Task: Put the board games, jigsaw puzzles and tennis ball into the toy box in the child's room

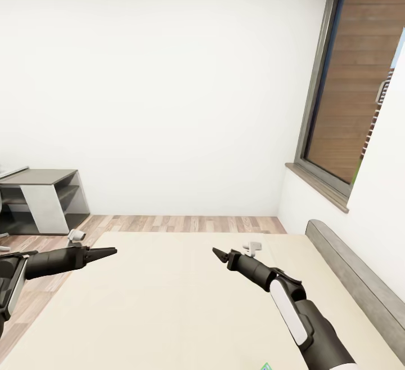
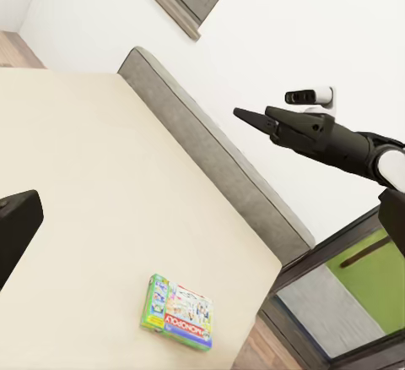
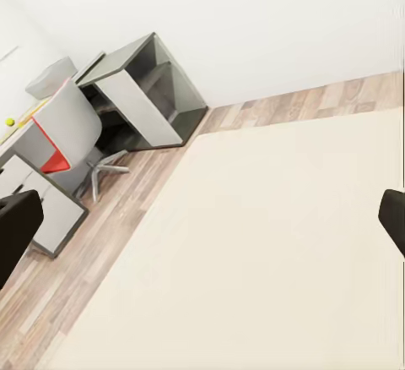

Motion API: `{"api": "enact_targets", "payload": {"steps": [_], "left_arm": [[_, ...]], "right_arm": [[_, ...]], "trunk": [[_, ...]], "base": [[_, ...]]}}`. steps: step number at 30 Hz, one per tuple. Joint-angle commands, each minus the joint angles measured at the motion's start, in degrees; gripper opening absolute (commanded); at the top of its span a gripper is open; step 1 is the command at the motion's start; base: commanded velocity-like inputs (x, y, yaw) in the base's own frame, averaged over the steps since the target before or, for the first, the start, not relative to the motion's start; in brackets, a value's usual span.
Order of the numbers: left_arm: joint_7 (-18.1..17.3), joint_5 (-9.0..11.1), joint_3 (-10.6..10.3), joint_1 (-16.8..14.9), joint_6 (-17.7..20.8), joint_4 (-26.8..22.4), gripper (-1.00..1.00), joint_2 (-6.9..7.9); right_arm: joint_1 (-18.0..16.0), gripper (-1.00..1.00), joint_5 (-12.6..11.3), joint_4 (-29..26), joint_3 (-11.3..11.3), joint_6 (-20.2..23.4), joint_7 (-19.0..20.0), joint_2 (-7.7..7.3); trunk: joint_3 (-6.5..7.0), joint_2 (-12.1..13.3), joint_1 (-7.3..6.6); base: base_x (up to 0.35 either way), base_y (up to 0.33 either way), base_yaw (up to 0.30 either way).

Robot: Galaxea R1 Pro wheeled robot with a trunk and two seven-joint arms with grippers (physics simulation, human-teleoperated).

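Observation:
My two grippers hang over the beige bed (image 1: 169, 302). Left gripper (image 1: 104, 253) points toward the right gripper (image 1: 219, 254), with a wide gap between them. In the left wrist view a green-edged board game (image 2: 179, 311) with a red banner lies flat on the mattress near the bed's corner, well away from the left gripper (image 2: 202, 226), which is open and empty. A corner of a board game (image 1: 265, 366) peeks in at the frame's bottom edge. The right gripper (image 3: 202, 222) is open and empty above bare mattress. Far off, the tennis ball (image 3: 10, 121) sits on the white table (image 3: 34, 193).
A grey headboard (image 1: 349, 268) runs along the bed's right side under a tall grey-framed window (image 1: 337, 105). A low dark-grey cabinet (image 1: 45, 198) stands against the wall at left. A grey chair (image 3: 72, 125) stands by the table. Wood floor (image 1: 185, 223) lies beyond the bed.

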Motion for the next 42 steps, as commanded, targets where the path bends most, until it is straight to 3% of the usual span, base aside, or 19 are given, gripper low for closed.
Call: {"api": "enact_targets", "payload": {"steps": [1, 3, 6, 7, 10, 13, 18, 25, 32, 39, 42], "left_arm": [[-0.4, -0.3, 0.1, 0.0, 0.6, 0.0, 1.00, -0.01], [-0.4, -0.3, 0.1, 0.0, 0.6, 0.0, 1.00, -0.01], [-0.4, -0.3, 0.1, 0.0, 0.5, 0.0, 1.00, -0.01], [-0.4, -0.3, 0.1, 0.0, 0.5, 0.0, 1.00, -0.01], [-0.4, -0.3, 0.1, 0.0, 0.5, 0.0, 1.00, -0.01], [-0.4, -0.3, 0.0, 0.0, 0.5, 0.0, 1.00, -0.01], [-0.4, -0.2, -0.1, 0.0, 1.0, -0.1, 1.00, -0.36], [-0.4, -0.7, -0.2, 0.0, 2.0, 0.0, 1.00, -3.28], [-0.4, -0.8, -0.2, 0.0, 2.1, 0.0, 1.00, -3.74], [-0.4, -0.8, -0.2, 0.0, 2.1, 0.0, 1.00, -3.81], [-0.4, -0.8, -0.2, 0.0, 2.1, 0.0, 1.00, -3.98]], "right_arm": [[0.0, 1.00, -0.5, 0.3, 0.0, 0.4, -0.9, -0.02], [0.0, 1.00, -0.5, 1.5, 0.0, 0.7, -3.8, -0.01], [-0.5, 1.00, -0.7, 5.8, 0.0, 1.1, -15.4, 0.01], [-0.8, 1.00, -0.8, 6.6, -0.1, 1.2, -17.7, 0.01], [-3.6, 1.00, -1.3, 12.8, -0.2, 1.9, -30.2, 0.67], [-7.2, 1.00, -1.4, 20.3, -0.4, 2.0, -36.4, 1.29], [-13.4, 1.00, -1.4, 32.5, -0.6, 2.1, -40.6, 1.62], [-16.0, 1.00, -1.4, 38.0, -0.6, 2.3, -47.3, 1.60], [-16.3, 1.00, -1.5, 39.8, -0.7, 2.4, -48.1, 0.86], [-19.8, 1.00, -1.2, 48.8, -0.7, 2.8, -47.9, 0.56], [-20.3, 1.00, -0.9, 50.0, -0.7, 4.2, -47.6, 0.73]], "trunk": [[-0.03, 0.0, 0.02], [-0.03, 0.0, 0.02], [-0.03, 0.0, 0.02], [-0.03, 0.0, 0.02], [-0.03, 0.0, 0.02], [-0.03, 0.0, 0.02], [-0.03, 0.0, 0.02], [-0.03, 0.0, 0.02], [-0.03, 0.0, 0.02], [-0.03, 0.0, 0.02], [-0.03, 0.0, 0.02]], "base": [[0.000, 0.000, 0.000], [0.000, 0.000, 0.000], [0.000, 0.000, 0.000], [0.000, 0.000, 0.000], [0.000, 0.000, 0.000], [0.000, 0.000, 0.000], [0.000, 0.000, 0.000], [0.000, 0.000, 0.000], [0.000, 0.000, 0.000], [0.000, 0.000, 0.000], [0.000, 0.000, 0.000]]}}
